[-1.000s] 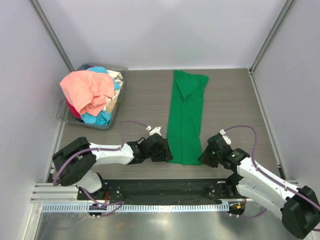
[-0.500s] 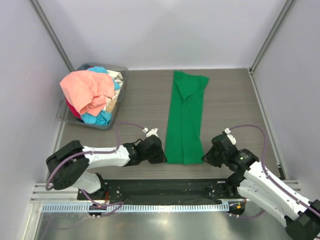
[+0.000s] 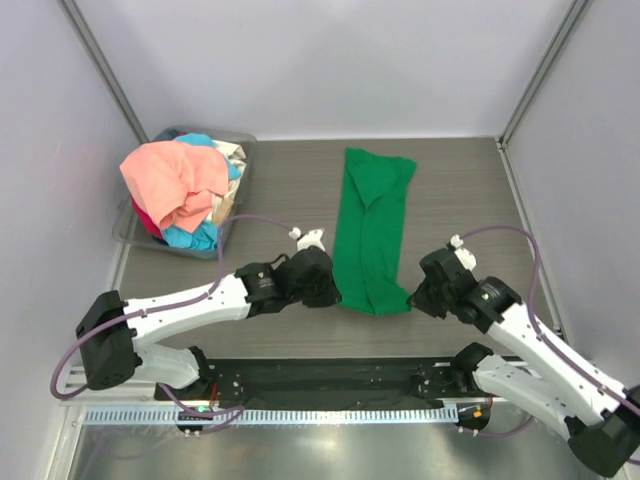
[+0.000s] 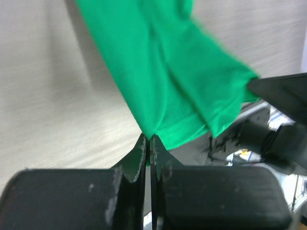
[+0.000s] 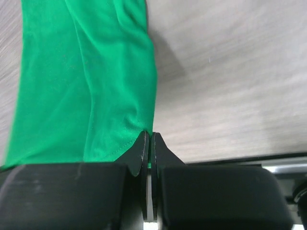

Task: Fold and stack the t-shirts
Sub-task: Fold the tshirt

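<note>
Left gripper [image 4: 149, 140] pinching near-left corner of green shirt [image 3: 372, 230], jaws clamped on hem; right gripper [image 5: 148, 136] clamping near-right corner.

top cam sits high up behind the arm bases, tilted down, and takes in the whole counter [image 3: 460, 200] from far off. each wrist cam rides just behind its own hand, left hand [image 4: 149, 139] and right hand [image 5: 148, 136], super close and low, facing forward. all three share the green shirt [image 3: 372, 230]'s near hem.
</note>
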Action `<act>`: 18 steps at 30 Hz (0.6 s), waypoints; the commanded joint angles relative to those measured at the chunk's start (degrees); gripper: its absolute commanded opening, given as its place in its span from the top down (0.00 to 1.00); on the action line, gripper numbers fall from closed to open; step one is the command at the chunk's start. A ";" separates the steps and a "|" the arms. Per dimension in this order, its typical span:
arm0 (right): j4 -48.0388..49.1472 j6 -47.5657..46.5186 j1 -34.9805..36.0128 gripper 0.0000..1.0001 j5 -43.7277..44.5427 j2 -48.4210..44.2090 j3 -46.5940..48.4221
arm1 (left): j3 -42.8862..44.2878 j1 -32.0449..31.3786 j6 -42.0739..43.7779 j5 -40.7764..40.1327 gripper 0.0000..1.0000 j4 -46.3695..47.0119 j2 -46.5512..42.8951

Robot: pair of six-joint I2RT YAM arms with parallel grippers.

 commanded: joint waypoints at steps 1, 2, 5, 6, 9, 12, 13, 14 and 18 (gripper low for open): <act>4.71 -4.95 0.31 0.99 6.21 7.57 6.70 | 6.67 3.62 6.19 -1.96 1.00 -6.70 3.29; 5.94 -5.74 0.31 0.99 7.17 10.99 8.10 | 7.90 4.59 7.08 -1.43 1.00 -6.88 4.09; 7.70 -9.52 -0.56 0.99 10.78 15.93 14.17 | 13.52 8.72 11.13 0.77 1.00 -8.45 8.22; 7.88 -11.62 -1.18 0.99 11.40 19.42 17.31 | 16.58 9.78 12.27 1.38 1.00 -8.89 9.54; 9.73 -15.58 -4.60 0.99 12.90 26.37 22.51 | 20.90 14.17 15.87 4.72 1.00 -9.51 14.46; 12.71 -20.16 -8.90 0.99 10.00 31.31 26.12 | 26.44 17.60 19.30 6.04 1.00 -10.12 19.64; 13.41 -20.95 -9.96 0.99 9.56 34.28 26.83 | 28.20 19.17 20.18 6.57 1.00 -10.48 21.31; 14.38 -22.17 -10.93 0.99 8.51 35.70 27.62 | 31.35 19.97 20.80 7.44 1.00 -10.92 22.81; 16.32 -24.29 -14.19 0.99 6.75 41.69 31.40 | 39.10 23.31 24.31 11.13 1.00 -12.59 31.58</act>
